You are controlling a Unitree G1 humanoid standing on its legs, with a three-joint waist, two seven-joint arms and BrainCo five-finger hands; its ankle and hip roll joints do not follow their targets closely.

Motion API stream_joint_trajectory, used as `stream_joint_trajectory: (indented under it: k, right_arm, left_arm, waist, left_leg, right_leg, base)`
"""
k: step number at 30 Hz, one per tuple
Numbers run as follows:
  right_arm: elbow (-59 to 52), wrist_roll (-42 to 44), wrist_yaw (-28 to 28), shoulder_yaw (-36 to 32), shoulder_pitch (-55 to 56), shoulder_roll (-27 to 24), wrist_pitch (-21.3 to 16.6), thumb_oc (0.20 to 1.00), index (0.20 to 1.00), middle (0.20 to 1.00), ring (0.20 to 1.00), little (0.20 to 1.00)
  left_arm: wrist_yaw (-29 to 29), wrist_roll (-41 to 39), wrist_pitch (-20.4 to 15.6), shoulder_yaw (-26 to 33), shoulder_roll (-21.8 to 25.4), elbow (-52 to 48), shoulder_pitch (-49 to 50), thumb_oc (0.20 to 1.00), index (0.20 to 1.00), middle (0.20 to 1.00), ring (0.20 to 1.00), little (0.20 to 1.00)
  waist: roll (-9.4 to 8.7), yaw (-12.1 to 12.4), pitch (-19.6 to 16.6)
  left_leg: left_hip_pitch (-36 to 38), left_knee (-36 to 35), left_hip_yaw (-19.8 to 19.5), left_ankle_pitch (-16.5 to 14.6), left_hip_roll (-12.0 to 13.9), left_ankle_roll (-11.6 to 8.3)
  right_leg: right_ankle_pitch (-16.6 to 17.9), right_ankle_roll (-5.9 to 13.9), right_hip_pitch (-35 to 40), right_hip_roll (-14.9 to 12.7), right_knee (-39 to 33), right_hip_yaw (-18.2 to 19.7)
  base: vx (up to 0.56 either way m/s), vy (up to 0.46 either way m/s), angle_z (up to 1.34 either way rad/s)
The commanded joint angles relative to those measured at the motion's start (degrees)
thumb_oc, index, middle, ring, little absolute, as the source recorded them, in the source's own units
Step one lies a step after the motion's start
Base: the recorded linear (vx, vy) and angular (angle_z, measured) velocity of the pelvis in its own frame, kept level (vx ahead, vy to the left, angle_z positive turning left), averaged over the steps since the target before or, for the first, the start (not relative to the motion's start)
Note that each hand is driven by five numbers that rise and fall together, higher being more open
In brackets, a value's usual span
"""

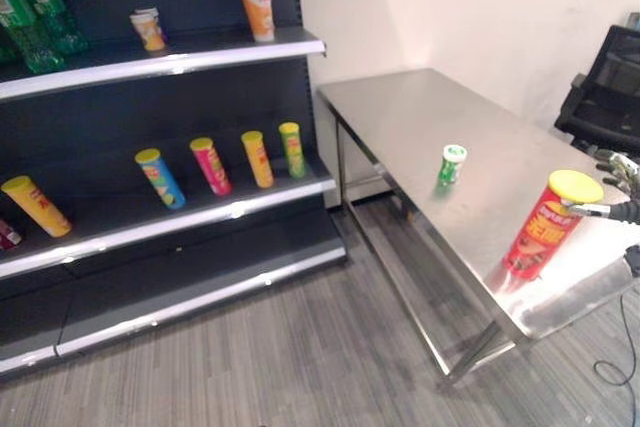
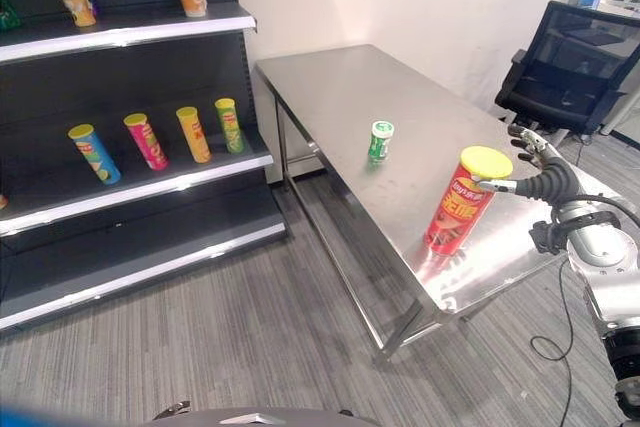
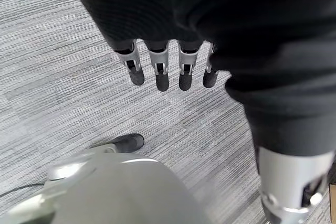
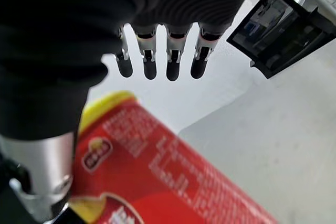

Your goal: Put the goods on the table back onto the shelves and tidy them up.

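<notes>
right eye view: red can [image 2: 458,209] and green cup [image 2: 380,141] stand on table [image 2: 340,87].

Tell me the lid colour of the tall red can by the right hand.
Yellow: the lid on the red can shows best in the right eye view.

— What's standing on the steel table [image 2: 330,87]?
— A red can [image 2: 458,215] with a yellow lid near the front right edge, and a small green bottle [image 2: 380,141] further in, well apart from it.
— And the dark shelves [image 1: 160,65]?
— The top shelf has three cups [image 1: 148,29] and green bottles [image 1: 35,17] at its left end. The middle shelf [image 1: 170,225] carries a row of cans standing upright: yellow [image 1: 36,206], blue [image 1: 160,178], pink [image 1: 211,166], orange [image 1: 257,158], green [image 1: 292,150].
— The bottom shelf [image 1: 180,292]?
— Bare, above the grey striped floor [image 1: 260,367].
</notes>
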Motion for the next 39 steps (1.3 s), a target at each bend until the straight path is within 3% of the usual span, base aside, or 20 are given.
stream_joint_trajectory:
  k: [1, 14, 15, 16, 17, 28, 32, 39]
  right_arm:
    - [-0.38, -0.03, 0.95, 2.05, -6.85, -3.86, -1.52, 1.000, 1.000, 1.000, 1.000, 1.000]
    - [1.67, -1.08, 2.75, 9.00, -10.77, -4.71, -0.68, 1.000, 1.000, 1.000, 1.000, 1.000]
    - [1.73, -1.08, 2.97, 9.40, -10.99, -4.86, -0.58, 0.812, 0.812, 0.812, 0.812, 0.812]
    - [1.66, -1.40, 3.35, 9.92, -11.00, -5.30, -0.43, 0.476, 0.476, 0.476, 0.476, 0.476]
    - [1.52, -1.91, 4.14, 11.49, -11.52, -6.38, -0.09, 0.200, 0.200, 0.200, 0.200, 0.200]
    - [-0.67, -1.93, 5.72, 12.62, -10.13, -9.31, -0.07, 0.200, 0.200, 0.200, 0.200, 0.200]
    - [-2.58, -2.68, 3.11, 8.78, -8.93, -7.90, -0.84, 0.200, 0.200, 0.200, 0.200, 0.200]
    - [-11.89, -4.55, -4.23, -1.92, -7.59, -0.47, -3.80, 0.200, 0.200, 0.200, 0.200, 0.200]
  left_arm:
    - [-0.19, 0.71, -1.65, -1.77, 3.21, 0.49, -3.66, 1.000, 1.000, 1.000, 1.000, 1.000]
    - [-0.18, 1.01, -1.94, -2.41, 3.81, 0.40, -3.81, 1.000, 1.000, 1.000, 1.000, 1.000]
    - [-0.20, 1.05, -1.96, -2.35, 3.86, 0.39, -3.77, 1.000, 1.000, 1.000, 1.000, 1.000]
    - [-0.30, 1.13, -1.94, -2.31, 3.96, 0.33, -3.68, 1.000, 1.000, 1.000, 1.000, 1.000]
    - [-0.39, 1.08, -1.93, -2.38, 4.17, 0.25, -3.72, 1.000, 1.000, 1.000, 1.000, 1.000]
    - [-0.93, 2.34, -2.06, -2.67, 4.68, 0.03, -3.73, 1.000, 1.000, 1.000, 1.000, 1.000]
    - [-0.58, 2.64, -2.13, -2.25, 5.30, -0.53, -4.15, 1.000, 1.000, 1.000, 1.000, 1.000]
    - [-0.06, 2.58, -2.25, -1.32, 6.43, -3.70, -4.55, 1.000, 1.000, 1.000, 1.000, 1.000]
  waist:
    - [-0.79, 2.70, 1.04]
    - [-1.06, 3.08, 0.98]
    - [-1.07, 3.06, 0.99]
    - [-1.13, 3.09, 0.94]
    - [-1.31, 3.17, 0.97]
    - [-1.45, 2.80, 1.04]
    - [-1.14, 2.59, 1.05]
    - [-0.09, 2.91, 0.68]
  left_leg:
    - [1.00, 0.71, 2.24, -3.52, 1.77, -2.85]
    - [0.91, 0.71, 2.27, -3.40, 1.83, -2.96]
    - [0.89, 0.71, 2.27, -3.40, 1.84, -2.98]
    - [0.90, 0.71, 2.25, -3.40, 1.86, -2.98]
    - [0.87, 0.71, 2.26, -3.35, 1.88, -3.05]
    - [0.79, 0.71, 2.41, -3.30, 1.99, -3.24]
    - [0.94, 0.71, 2.43, -3.40, 1.98, -3.16]
    - [1.70, 0.71, 1.89, -3.82, 2.33, -3.00]
  right_leg:
    - [-7.87, 2.10, 2.98, -0.75, 0.98, 0.28]
    - [-7.94, 2.06, 2.99, -0.73, 0.98, 0.14]
    - [-7.94, 2.06, 2.98, -0.74, 0.98, 0.11]
    - [-7.94, 2.06, 2.98, -0.74, 0.98, 0.11]
    - [-7.88, 2.07, 2.95, -0.76, 0.98, 0.02]
    - [-7.94, 2.10, 2.94, -0.81, 0.99, 0.06]
    - [-8.06, 2.09, 2.94, -0.79, 1.14, 0.21]
    - [-9.06, 1.50, 3.47, -0.17, 1.24, 0.53]
  base:
    - [0.00, 0.000, 0.00]
    - [0.00, 0.000, 0.00]
    - [0.00, 0.000, 0.00]
    - [0.00, 0.000, 0.00]
    - [0.00, 0.000, 0.00]
    - [0.00, 0.000, 0.00]
    - [0.01, -0.016, 0.00]
    - [0.02, -0.047, 0.00]
